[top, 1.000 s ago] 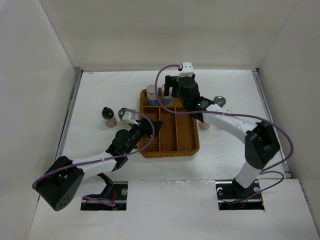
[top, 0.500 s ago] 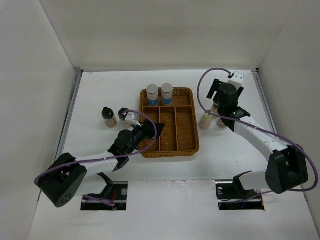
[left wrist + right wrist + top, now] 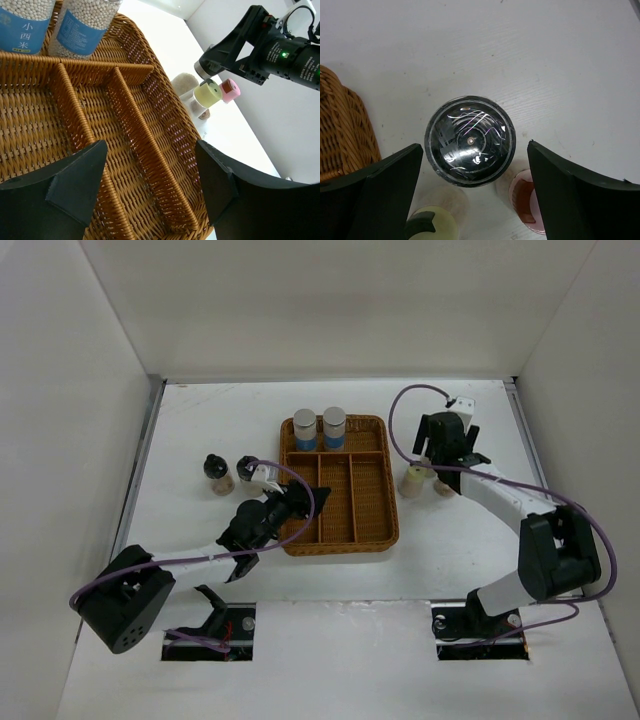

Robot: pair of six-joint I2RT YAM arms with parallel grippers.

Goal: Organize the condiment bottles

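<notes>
Two white jars with blue bands (image 3: 304,428) (image 3: 334,426) stand in the back-left compartments of the brown wicker tray (image 3: 385,530). Two dark-capped jars (image 3: 215,473) (image 3: 247,468) stand left of the tray. A cream-capped jar (image 3: 412,480) and a pink-capped jar (image 3: 443,485) stand right of it. My right gripper (image 3: 437,452) hangs open straight above a shiny black-capped jar (image 3: 470,141), one finger on each side and not touching; it is hidden in the top view. My left gripper (image 3: 308,502) is open and empty over the tray's front-left part (image 3: 150,185).
The tray's long front compartments (image 3: 125,150) hold nothing. In the right wrist view the cream cap (image 3: 432,225) and the pink cap (image 3: 527,200) sit close below the black-capped jar, and the tray's rim (image 3: 345,130) is at the left. White walls enclose the table.
My right gripper has left the blue-band jars in the tray, swung right, and now hangs over the black-capped jar. My left arm has barely moved.
</notes>
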